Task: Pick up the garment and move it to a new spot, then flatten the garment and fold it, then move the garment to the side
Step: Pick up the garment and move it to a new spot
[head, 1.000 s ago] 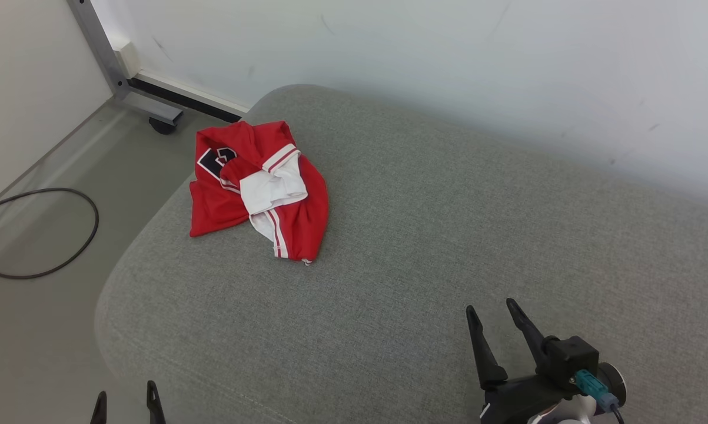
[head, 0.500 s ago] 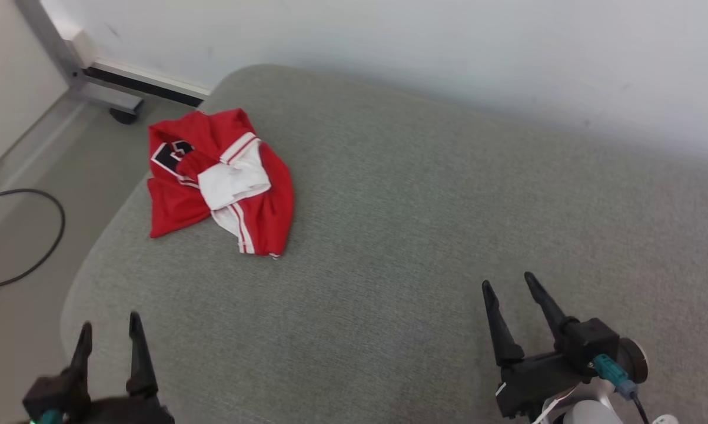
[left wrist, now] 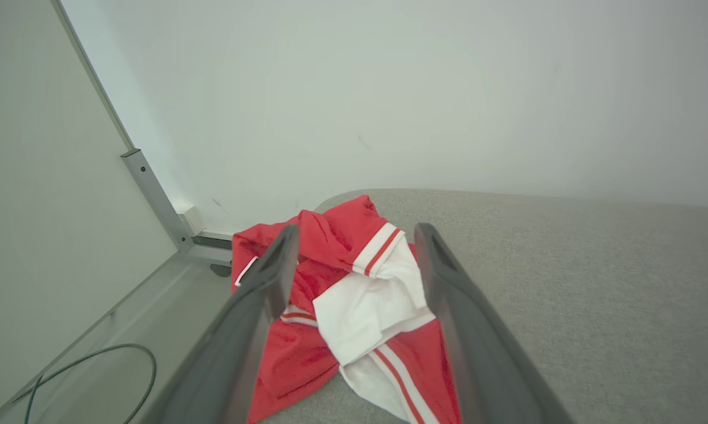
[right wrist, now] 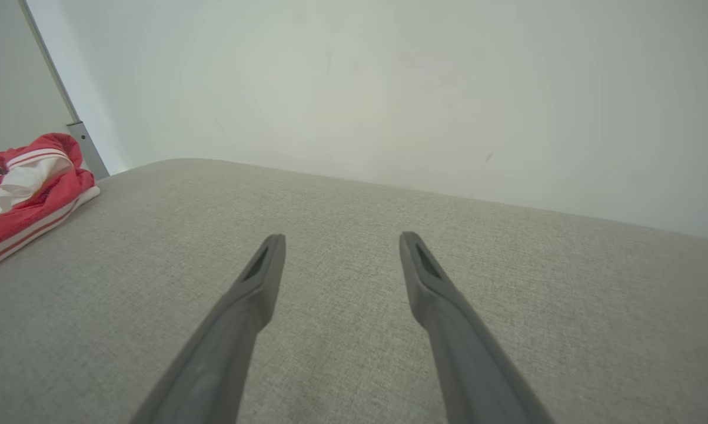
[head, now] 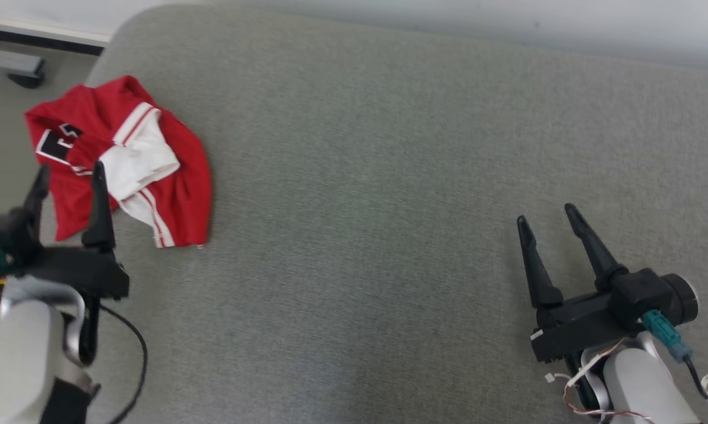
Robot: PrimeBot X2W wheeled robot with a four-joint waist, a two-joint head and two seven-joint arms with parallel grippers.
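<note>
1. Scene: a crumpled red-and-white garment (head: 136, 168) lay at about 10 o'clock on the grey cushion (head: 359, 176), at its rounded corner. Its 9 o'clock edge appeared to drape over the cushion's rim.
2. Left gripper (head: 71, 168), at 8 o'clock in the head view: the jaws were released, spread and empty. In the left wrist view they framed the garment's white panel and a red fold. Whether they touched the cloth could not be told.
3. Right gripper (head: 545, 212), at 4 o'clock and well apart from the garment: the jaws were released and empty above bare cushion.
4. Step in hand, as judged: the approach for the first pick-up, with nothing yet grasped.
5. Good practice: the left jaws were best lowered onto the raised bunch where white met red, so that they closed on several layers rather than one hem. They should have stopped short of pinching the upholstery. A straight lift until the trailing hem hung free was advisable, then a carry toward 3 o'clock, where bare cushion left room for flattening.
6. Risk: limp cloth could slip from a shallow bite, and the overhanging part could drag.
</note>
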